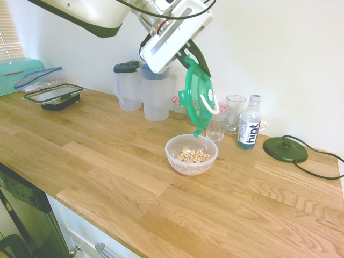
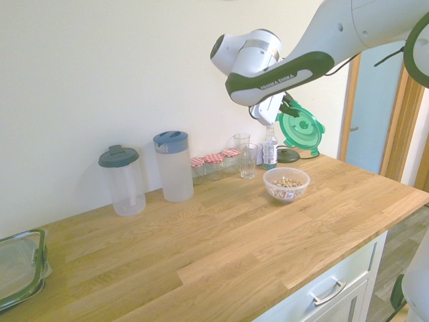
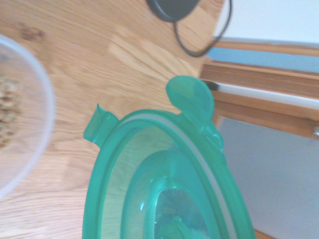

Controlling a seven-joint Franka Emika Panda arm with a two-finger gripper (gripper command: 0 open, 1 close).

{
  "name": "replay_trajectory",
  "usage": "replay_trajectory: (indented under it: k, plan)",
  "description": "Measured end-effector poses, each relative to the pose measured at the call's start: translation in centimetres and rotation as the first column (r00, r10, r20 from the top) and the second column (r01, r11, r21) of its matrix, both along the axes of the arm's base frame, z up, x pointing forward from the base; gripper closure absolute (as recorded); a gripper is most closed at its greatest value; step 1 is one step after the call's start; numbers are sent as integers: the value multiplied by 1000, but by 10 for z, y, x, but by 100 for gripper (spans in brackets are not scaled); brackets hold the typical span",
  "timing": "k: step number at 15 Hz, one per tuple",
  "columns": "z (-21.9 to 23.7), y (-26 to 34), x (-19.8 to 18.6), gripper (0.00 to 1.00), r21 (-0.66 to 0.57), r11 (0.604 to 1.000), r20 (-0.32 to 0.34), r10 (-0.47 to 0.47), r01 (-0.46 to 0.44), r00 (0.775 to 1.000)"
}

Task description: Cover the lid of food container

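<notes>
Green lid [image 1: 198, 95] clenched in claw [image 1: 189, 58] above nut-filled food container [image 1: 191, 154]; "hint" bottle [image 1: 249, 123] nearby.

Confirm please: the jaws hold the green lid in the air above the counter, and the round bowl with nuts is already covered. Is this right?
Not quite: the round bowl is open, with no cover on it, as the first exterior view shows. The rest holds: the jaws grip the green lid in the air above the counter.

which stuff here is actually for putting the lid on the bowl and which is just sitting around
For the job:
- green lid, held in the air by the gripper
- bowl of nuts, uncovered

Just lying about:
- two pitchers
- drinking glasses
- water bottle
- small jars
- rectangular container
</notes>
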State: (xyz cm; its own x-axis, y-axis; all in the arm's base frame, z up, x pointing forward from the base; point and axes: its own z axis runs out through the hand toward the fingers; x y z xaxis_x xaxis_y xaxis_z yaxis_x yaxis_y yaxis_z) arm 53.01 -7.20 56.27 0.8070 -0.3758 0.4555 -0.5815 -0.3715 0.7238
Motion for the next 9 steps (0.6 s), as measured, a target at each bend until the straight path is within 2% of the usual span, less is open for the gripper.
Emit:
replay_trajectory:
  k: [2, 4, 9]
  plan:
    - [-23, -3, -2, 100, -88, 995, 59, -44, 49, 997]
    - [-49, -1, 0, 100, -108, 990, 97, -84, 94, 992]
    - [-87, 13, 16, 100, -151, 986, 92, -61, 74, 994]
